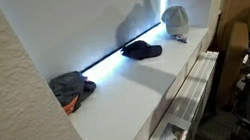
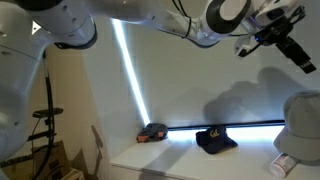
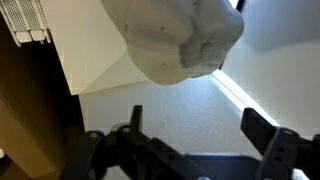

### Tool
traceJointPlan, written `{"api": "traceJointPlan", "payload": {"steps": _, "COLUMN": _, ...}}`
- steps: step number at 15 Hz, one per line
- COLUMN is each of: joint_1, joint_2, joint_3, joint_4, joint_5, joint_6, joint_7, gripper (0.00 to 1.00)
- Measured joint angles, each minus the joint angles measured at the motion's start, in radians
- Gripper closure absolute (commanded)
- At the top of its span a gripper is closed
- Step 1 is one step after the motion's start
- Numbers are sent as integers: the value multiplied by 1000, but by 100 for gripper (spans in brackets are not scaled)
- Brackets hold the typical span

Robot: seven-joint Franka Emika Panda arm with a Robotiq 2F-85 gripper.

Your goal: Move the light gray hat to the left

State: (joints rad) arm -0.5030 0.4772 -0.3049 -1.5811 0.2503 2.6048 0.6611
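My gripper (image 3: pixel 197 128) hung wide open and empty above the light gray hat (image 3: pixel 180 35) at one end of the shelf (image 1: pixel 118 91); soft, light cloth, I judged, best pinched by a crown fold.

Colleague: How many hats did you have in front of you?

Me: I counted three on the one white shelf (image 1: pixel 162 82): one light gray hat (image 1: pixel 174 18), one dark cap (image 1: pixel 142 49) and one dark gray hat (image 1: pixel 71 88).

Colleague: Did the cameras agree on that?

Me: Both exterior views gave me three. The wrist view showed me just one, the light gray hat.

Colleague: And the hardware?

Me: I had one arm (image 2: pixel 150 20) and one gripper (image 3: pixel 195 125), and I saw two fingers (image 3: pixel 135 118) on it.

Colleague: Anything else you could count?

Me: Two glowing light strips (image 2: pixel 128 70).
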Motion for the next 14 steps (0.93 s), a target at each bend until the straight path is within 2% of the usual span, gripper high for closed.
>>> {"api": "traceJointPlan", "payload": {"steps": 2, "joint_1": 0, "joint_2": 33, "joint_3": 0, "joint_4": 48, "joint_5": 6, "joint_6": -25, "joint_7": 0, "gripper": 0}}
{"api": "traceJointPlan", "payload": {"steps": 7, "joint_1": 3, "joint_2": 38, "joint_3": -1, "joint_4": 56, "joint_5": 30, "joint_6": -38, "joint_7": -3, "gripper": 0}}
{"api": "traceJointPlan", "payload": {"steps": 11, "joint_1": -5, "joint_2": 95, "joint_3": 33, "joint_4": 122, "joint_5": 91, "joint_6": -262, "joint_7": -72, "gripper": 0}}
{"api": "traceJointPlan", "payload": {"steps": 14, "joint_1": -6, "joint_2": 148, "joint_3": 33, "joint_4": 171, "joint_5": 92, "joint_6": -317, "joint_7": -72, "gripper": 0}}
